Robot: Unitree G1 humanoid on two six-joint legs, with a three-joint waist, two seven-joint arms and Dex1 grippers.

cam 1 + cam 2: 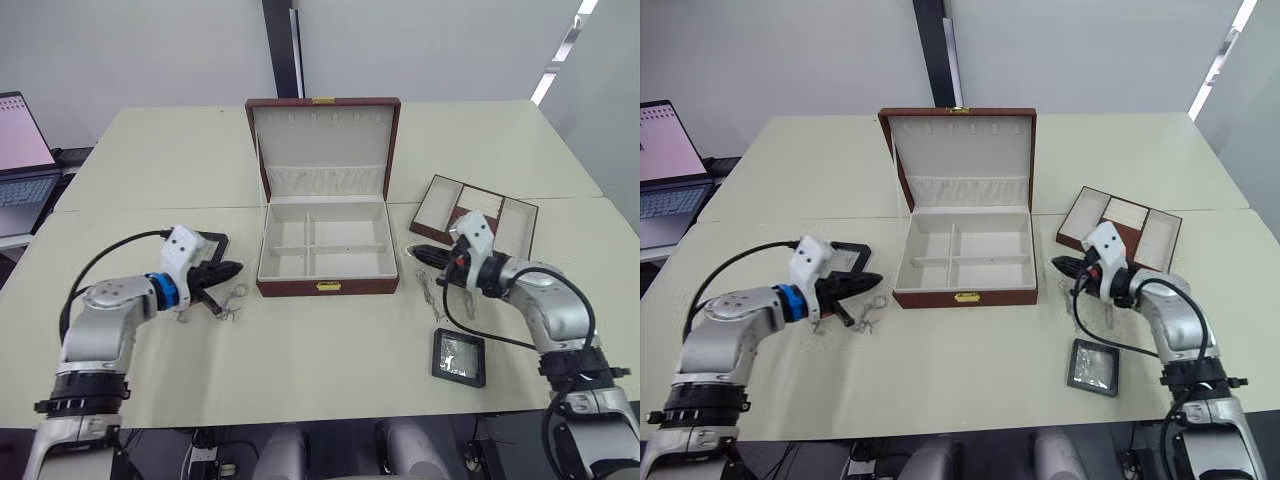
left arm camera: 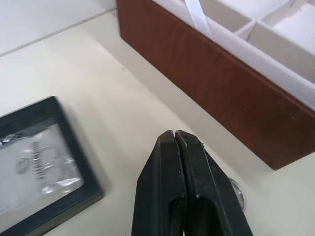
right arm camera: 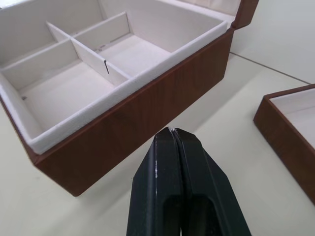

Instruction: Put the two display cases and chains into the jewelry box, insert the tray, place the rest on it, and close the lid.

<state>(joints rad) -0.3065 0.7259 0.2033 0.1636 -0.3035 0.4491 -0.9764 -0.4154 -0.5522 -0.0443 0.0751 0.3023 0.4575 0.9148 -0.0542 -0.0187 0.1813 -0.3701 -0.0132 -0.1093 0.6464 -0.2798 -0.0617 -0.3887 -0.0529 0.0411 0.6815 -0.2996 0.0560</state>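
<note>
Both grippers' fingers pressed together

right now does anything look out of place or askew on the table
Nothing looks damaged or spilled. The tray sits angled beside the open jewelry box, and the loose chains lie apart, some by each pincer. The box is still empty.

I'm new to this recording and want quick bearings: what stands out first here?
The large reddish-brown wood-grain jewelry box sits open mid-table, its cream compartments empty and its lid upright. The shallow brown compartmented tray lies to its right. One black-framed display case lies near the front edge, the other by the shut left gripper.
</note>
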